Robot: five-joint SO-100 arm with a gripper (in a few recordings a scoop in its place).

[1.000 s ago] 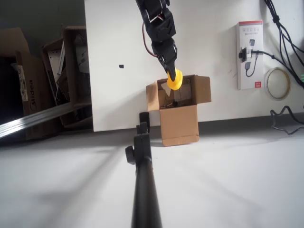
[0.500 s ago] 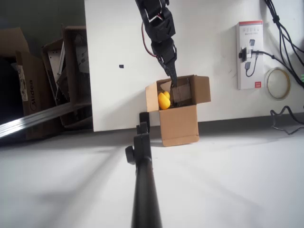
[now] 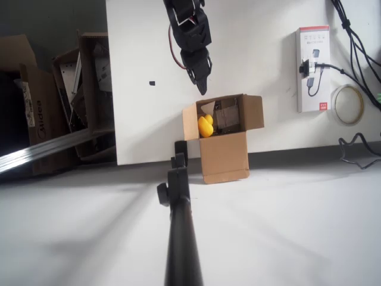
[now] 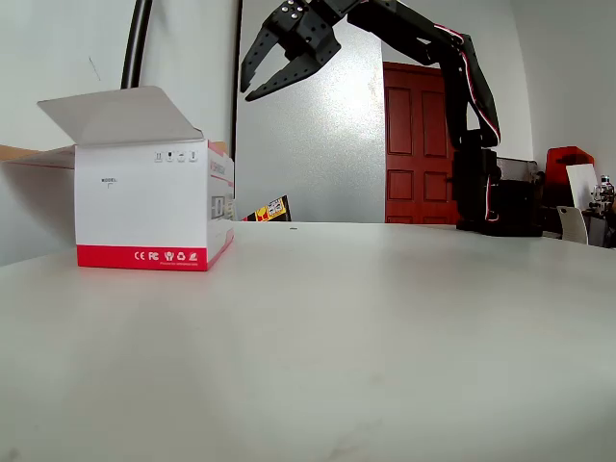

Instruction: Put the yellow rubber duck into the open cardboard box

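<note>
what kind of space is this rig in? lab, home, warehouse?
Probably a workshop or maker-style office, not a home. A white table carries cables and a roll of tape, printed cardboard boxes are stacked beside it, and the fixed view shows a red door behind the arm.

Claw (image 3: 201, 85) now raised, off duck (image 3: 205, 126)

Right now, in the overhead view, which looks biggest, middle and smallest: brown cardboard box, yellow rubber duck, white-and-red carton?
1. Brown cardboard box
2. White-and-red carton, though it looks nearly as long
3. Yellow rubber duck, easily smallest
</note>
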